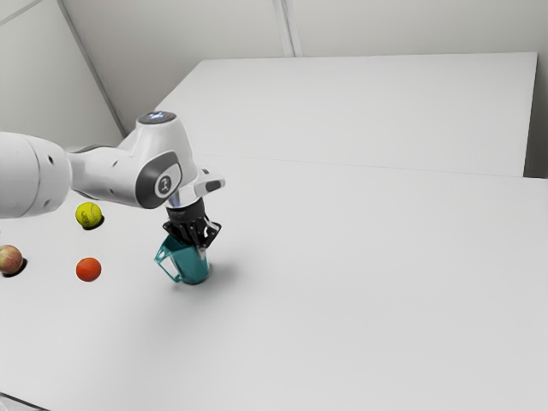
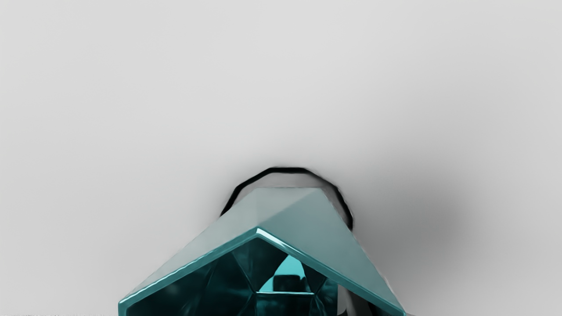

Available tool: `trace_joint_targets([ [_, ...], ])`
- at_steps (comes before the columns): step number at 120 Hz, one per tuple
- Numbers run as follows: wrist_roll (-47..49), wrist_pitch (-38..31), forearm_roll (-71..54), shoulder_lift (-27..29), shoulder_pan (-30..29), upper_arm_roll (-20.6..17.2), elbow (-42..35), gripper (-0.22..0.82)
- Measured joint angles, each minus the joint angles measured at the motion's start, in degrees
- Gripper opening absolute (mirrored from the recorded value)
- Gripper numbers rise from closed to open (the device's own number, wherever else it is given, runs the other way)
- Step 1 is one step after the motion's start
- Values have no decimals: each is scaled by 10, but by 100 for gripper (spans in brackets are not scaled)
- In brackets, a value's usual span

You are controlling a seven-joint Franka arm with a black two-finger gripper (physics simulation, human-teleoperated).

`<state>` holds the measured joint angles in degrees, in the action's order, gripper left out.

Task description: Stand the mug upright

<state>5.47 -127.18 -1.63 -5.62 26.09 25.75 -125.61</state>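
On the tabletop (image 1: 342, 282), a yellow ball (image 1: 88, 215), an orange ball (image 1: 88, 270) and an apple (image 1: 10, 259) are lying toward the exterior view's left. My gripper (image 1: 201, 245) is reaching down at the teal mug's (image 1: 191, 267) rim (spread or pinching, I cannot tell), while the mug is leaning slightly, its mouth facing me.

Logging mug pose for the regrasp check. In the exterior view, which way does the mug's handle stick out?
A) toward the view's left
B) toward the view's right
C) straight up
A: the handle juts from the teal mug toward the exterior view's left, the side where the tennis ball lies.
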Motion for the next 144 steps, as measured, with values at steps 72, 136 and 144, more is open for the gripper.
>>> trace_joint_targets([
  [72, 10, 40, -21, 29, 3, 0, 49, 55],
  [136, 2, 199, -54, 69, -75, -87, 228, 60],
  [144, -1, 217, -55, 70, -80, -93, 247, 60],
])
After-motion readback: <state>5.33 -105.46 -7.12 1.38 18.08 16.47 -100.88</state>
